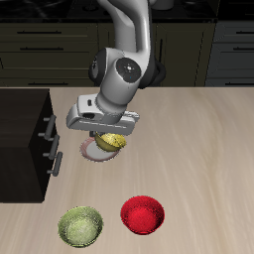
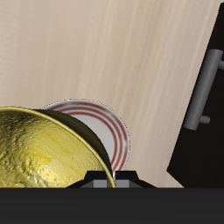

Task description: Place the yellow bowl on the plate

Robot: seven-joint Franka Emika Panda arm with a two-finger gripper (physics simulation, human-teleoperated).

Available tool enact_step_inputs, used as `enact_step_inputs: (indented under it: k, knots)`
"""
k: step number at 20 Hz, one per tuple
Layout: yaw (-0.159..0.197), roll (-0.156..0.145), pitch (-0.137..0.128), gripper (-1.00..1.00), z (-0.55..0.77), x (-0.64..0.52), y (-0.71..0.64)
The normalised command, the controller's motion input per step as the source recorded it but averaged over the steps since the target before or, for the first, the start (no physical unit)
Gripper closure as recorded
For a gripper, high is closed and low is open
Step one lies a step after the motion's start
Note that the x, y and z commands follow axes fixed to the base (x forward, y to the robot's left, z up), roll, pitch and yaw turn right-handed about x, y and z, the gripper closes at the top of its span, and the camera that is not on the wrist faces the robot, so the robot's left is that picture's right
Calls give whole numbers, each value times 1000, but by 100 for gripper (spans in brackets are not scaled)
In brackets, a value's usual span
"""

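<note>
The gripper clamps the rim of the yellow bowl, holding it just above the plate, which lies partly beneath it near a dark cabinet. Nearer the table's front edge sit a yellow-green bowl and a red bowl.

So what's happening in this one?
The arm's gripper holds the yellow bowl by its rim, over the plate. The wrist view shows the plate partly under the bowl; whether they touch can't be told. A yellow-green bowl and red bowl sit untouched near the front edge.
</note>
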Motion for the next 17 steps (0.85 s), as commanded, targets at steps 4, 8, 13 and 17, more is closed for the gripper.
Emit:
enact_step_inputs:
  k: [4, 8, 13, 17]
  knots:
    - [3, -21, 86, 100, -174, 9, 41]
    - [34, -32, 121, -100, -101, 3, 12]
    - [-18, 18, 23, -100, -31, -5, 11]
    - [7, -11, -12, -100, 57, 4, -16]
